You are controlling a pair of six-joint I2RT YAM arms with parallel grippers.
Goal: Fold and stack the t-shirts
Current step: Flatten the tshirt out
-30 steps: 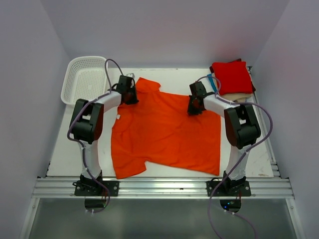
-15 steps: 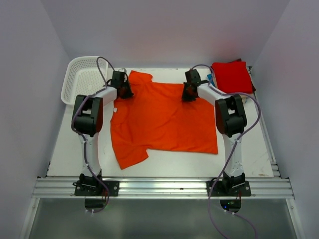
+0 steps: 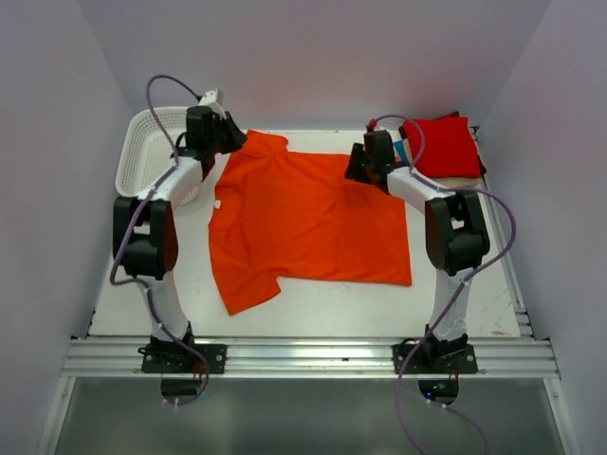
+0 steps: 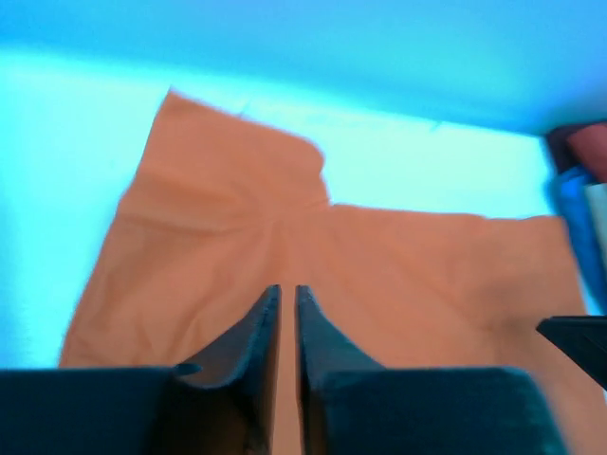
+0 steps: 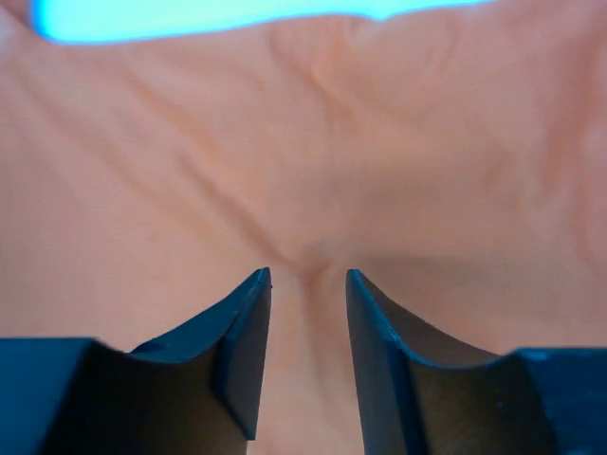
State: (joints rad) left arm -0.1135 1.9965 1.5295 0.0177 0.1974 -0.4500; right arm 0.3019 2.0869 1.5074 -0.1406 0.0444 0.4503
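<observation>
Jaws of the left gripper (image 4: 287,289) stand only a sliver apart, with nothing between them; through the slit the cloth below shows. It hangs clear above the orange t-shirt (image 4: 237,218), not touching it, near the shirt's far left sleeve and just beside the white basket (image 3: 133,156).

On the right gripper (image 5: 308,273) the jaws are plainly parted, wider than the left pair, and grip nothing. Their fingertips (image 5: 256,284) hang a little above the cloth, where shallow creases run together into the gap. The tips do not press on the fabric. From above, this gripper (image 3: 354,172) is at the far right edge of the shirt.

The orange t-shirt (image 3: 303,223) lies spread flat in the middle of the table (image 3: 313,303), unfolded, one sleeve pointing to the far left corner and the other to the near left. In the far right corner, just beside the right arm, is the stack of folded t-shirts (image 3: 441,144), red on top with a blue edge showing at its left side.
</observation>
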